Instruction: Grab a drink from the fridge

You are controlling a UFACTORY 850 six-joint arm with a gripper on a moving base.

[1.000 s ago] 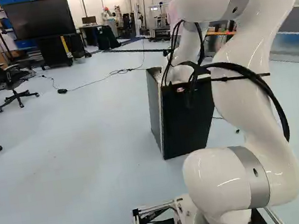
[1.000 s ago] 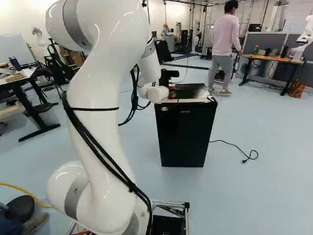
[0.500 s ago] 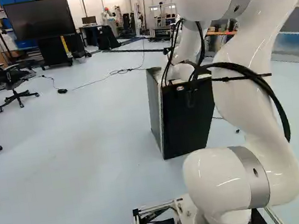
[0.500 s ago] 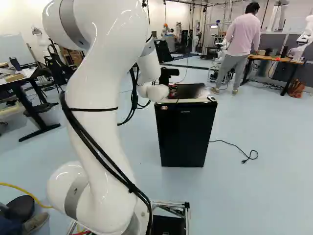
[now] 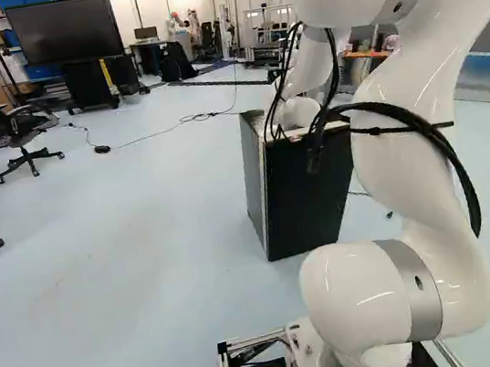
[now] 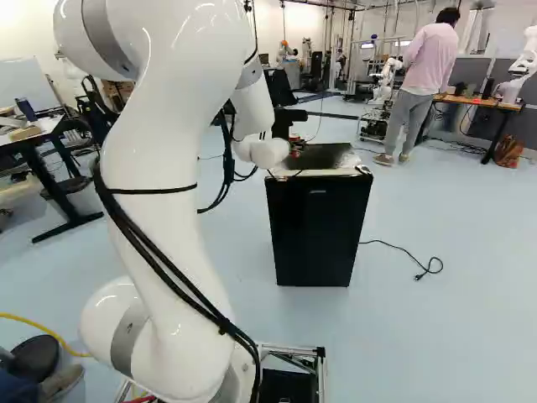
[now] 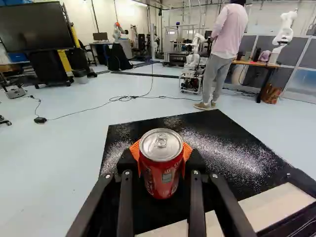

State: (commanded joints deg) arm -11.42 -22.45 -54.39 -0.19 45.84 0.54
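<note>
Arm (image 6: 172, 185) and can (image 7: 160, 180) have risen slightly, the gripper (image 7: 161, 159) pinching the can from both sides; a weak squeeze could drop it onto the fridge (image 6: 315, 231).

Red drink can (image 7: 165, 173), silver-lidded, upright, over the top of a black, upright fridge (image 6: 317, 231), door closed

base cams fwd from behind arm (image 6: 168, 143), sharing fridge (image 6: 315, 235), wrist cam close
</note>
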